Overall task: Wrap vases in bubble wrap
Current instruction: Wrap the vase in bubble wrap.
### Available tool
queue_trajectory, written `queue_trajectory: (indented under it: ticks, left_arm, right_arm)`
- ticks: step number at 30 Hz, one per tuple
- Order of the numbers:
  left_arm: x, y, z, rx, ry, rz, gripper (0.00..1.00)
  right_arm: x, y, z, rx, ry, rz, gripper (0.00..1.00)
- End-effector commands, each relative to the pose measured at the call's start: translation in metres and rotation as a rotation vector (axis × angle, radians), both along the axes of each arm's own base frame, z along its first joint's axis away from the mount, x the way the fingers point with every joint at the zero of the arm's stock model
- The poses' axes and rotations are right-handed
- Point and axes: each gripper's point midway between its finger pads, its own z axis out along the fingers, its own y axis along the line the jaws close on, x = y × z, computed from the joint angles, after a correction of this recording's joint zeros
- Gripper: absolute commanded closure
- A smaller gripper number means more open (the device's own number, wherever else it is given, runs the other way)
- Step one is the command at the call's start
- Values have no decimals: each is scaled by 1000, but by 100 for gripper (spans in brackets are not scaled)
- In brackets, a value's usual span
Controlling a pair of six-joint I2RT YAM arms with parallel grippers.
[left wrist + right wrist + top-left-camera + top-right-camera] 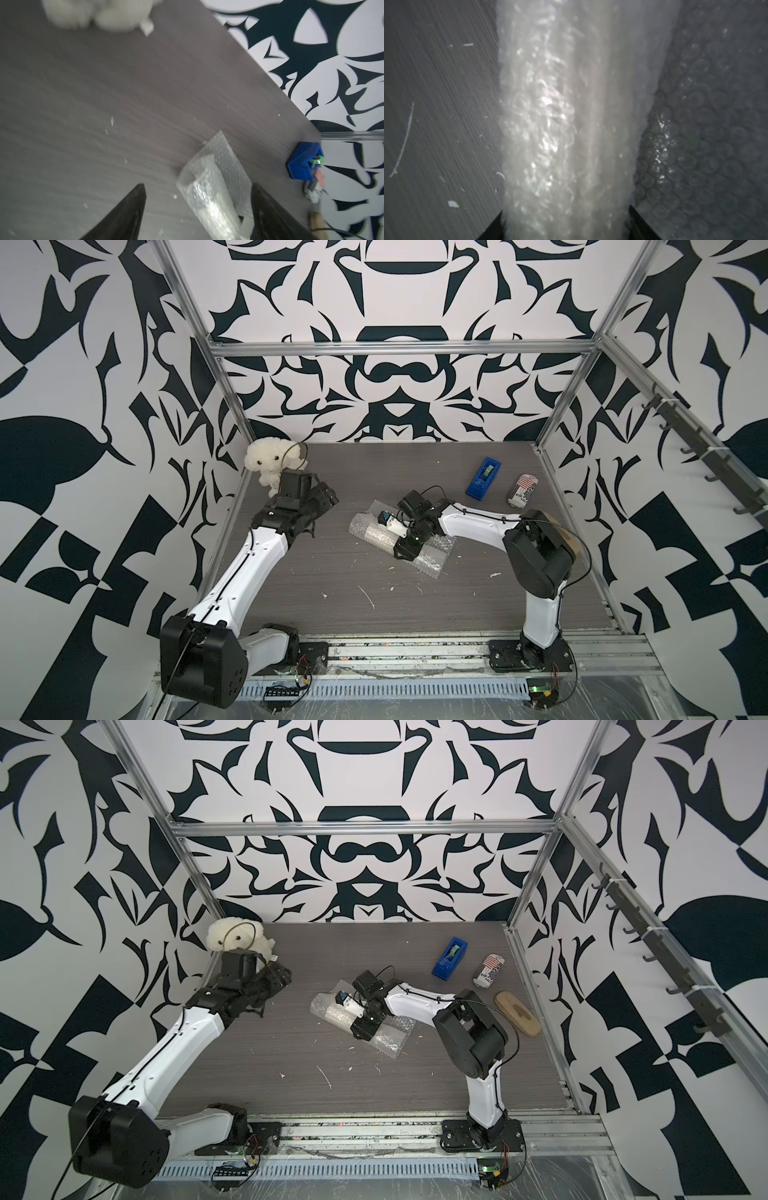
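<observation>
**Right pincer clamped on the roll, left pincer wide and empty**

In both top views, your vase (374, 534) lies on its side at the centre of the frame. It is already rolled in the bubble wrap (433, 561), and a loose flap trails to the lower right. The right gripper (405, 551) sits down over the roll with a jaw on either flank. The left gripper (306, 527) hangs left of centre, well apart from the roll, below the plush toy (270, 460). The right gripper's body hides the middle of the roll, so you cannot find a seam.

In the left wrist view, the two fingers (128, 212) stand apart with nothing between them. The roll shows at lower centre, one end open, all of it blurred.

In the right wrist view, the roll fills the centre from top to bottom. Dark fingertips (495, 225) press its sides at the bottom edge, so this pincer is clamped on the wrapped vase. Flat wrap spreads at the right.

Expect a stiff, breakable core under a light, springy, slippery skin, and the flap will probably want to uncurl. Hold across the middle, where the vase backs the wrap, not at the hollow ends. The ribs and rim are lost behind the plastic.
</observation>
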Motion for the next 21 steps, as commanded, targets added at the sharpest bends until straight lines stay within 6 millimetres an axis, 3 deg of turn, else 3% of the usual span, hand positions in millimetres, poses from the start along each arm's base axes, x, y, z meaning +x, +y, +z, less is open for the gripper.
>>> queue_trajectory:
  ticks: [1,6,10,14,21]
  left_arm:
    - [-24,-36,-33,-220,185,106,23]
    - [-42,-78,-67,-231,233,156,23]
    - [-44,-103,-79,-244,245,121,24]
    - [-46,-115,-94,-244,281,101,24]
    - [-56,-114,-118,-230,323,104,27]
  right_arm:
    - [-42,2,-26,-5,230,-67,41]
    - [-45,10,-22,25,247,-91,40]
    - [-46,8,-25,11,262,-111,41]
    - [-47,12,-25,37,273,-128,41]
    - [-51,16,-27,70,307,-146,40]
